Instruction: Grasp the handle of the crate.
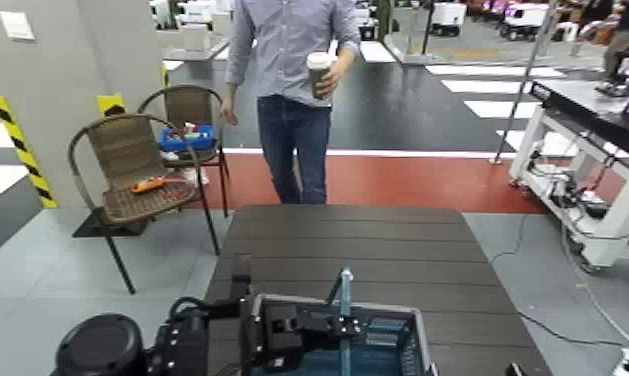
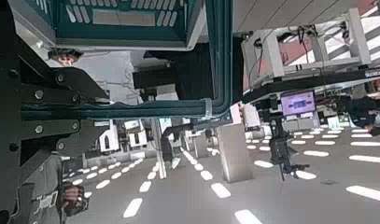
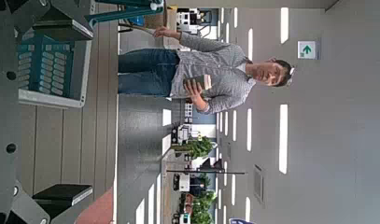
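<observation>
Nearest us, the left gripper sat over the crate at the table's near edge, its fingers reaching up to the upright handle; they had closed on it. Beyond the table stood a person holding a cup.

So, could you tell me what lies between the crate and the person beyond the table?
In the head view, only bare table stretches from the crate to the far edge, where the person stands.
</observation>
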Robot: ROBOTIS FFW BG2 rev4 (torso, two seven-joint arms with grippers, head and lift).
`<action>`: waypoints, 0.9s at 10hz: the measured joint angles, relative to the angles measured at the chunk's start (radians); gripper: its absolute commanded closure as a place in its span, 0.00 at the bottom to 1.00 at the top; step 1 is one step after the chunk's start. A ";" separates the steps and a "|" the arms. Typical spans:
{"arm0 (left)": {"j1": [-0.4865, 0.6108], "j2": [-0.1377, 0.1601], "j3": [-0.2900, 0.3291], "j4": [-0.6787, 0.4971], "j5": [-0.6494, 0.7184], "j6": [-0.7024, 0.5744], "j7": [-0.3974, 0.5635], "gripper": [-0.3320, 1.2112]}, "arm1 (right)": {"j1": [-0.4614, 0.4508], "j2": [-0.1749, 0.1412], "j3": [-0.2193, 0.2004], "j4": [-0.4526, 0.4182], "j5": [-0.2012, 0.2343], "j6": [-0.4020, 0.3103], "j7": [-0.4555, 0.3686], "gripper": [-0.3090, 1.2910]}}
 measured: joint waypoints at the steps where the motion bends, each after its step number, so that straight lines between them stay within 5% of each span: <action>1: 0.023 0.011 0.018 -0.023 0.056 0.014 0.065 0.98 | 0.000 0.001 0.000 0.002 0.001 -0.003 -0.001 0.28; 4: 0.108 0.042 0.029 -0.082 0.256 0.002 0.167 0.98 | 0.000 0.006 -0.003 0.010 0.003 -0.018 -0.006 0.28; 9: 0.181 0.032 0.044 -0.128 0.380 -0.035 0.190 0.98 | -0.010 0.011 -0.002 0.027 0.003 -0.033 -0.030 0.29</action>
